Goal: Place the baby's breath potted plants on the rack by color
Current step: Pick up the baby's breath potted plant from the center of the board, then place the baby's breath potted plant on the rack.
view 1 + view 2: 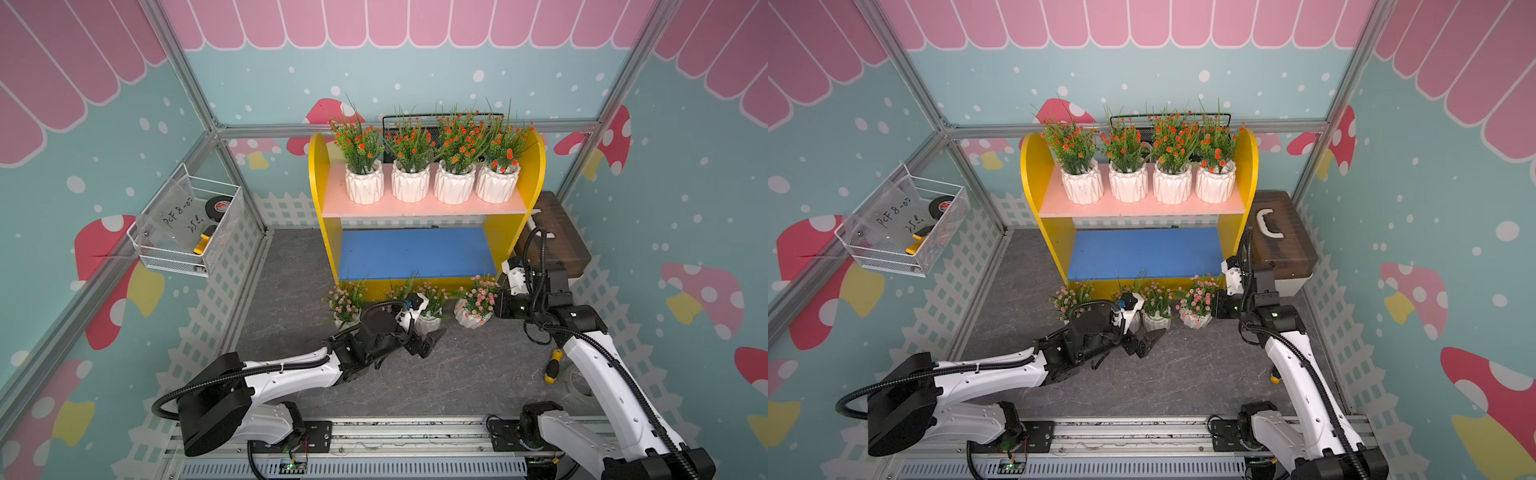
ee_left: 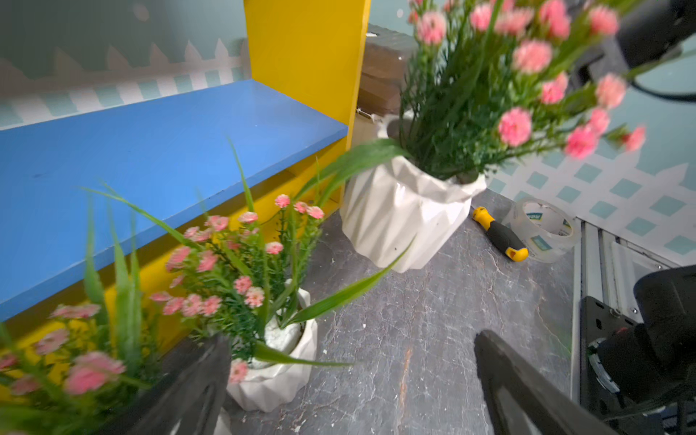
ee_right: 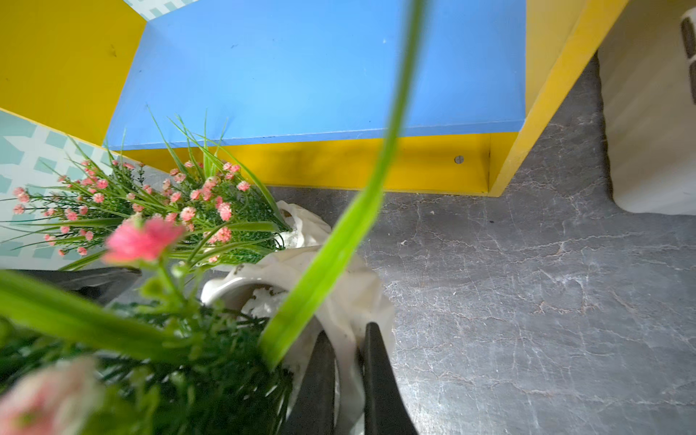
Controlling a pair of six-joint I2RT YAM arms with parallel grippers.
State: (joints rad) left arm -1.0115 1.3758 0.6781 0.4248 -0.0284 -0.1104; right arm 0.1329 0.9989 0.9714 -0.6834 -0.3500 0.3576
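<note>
Grey stone-look tabletop (image 1: 478, 374) is holding four pink-flowered white ribbed pots (image 1: 345, 301) before the yellow two-tier rack (image 1: 318, 178) — orange-flowered ones (image 1: 409, 183) filling its pink board (image 1: 415, 208), blue board (image 1: 415, 253) bare — right gripper (image 3: 347, 331) pinching one tilted pot (image 1: 471, 318) by its rim, left gripper (image 2: 350, 339) gaping empty

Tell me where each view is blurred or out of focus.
Left wrist view: the nearest blooms and the top ones smear, while the screwdriver is crisp. Right wrist view: the held plant shows a soft bloom and leaf, the farther plant is sharp. Both top views: sharp throughout, rack included.
</note>
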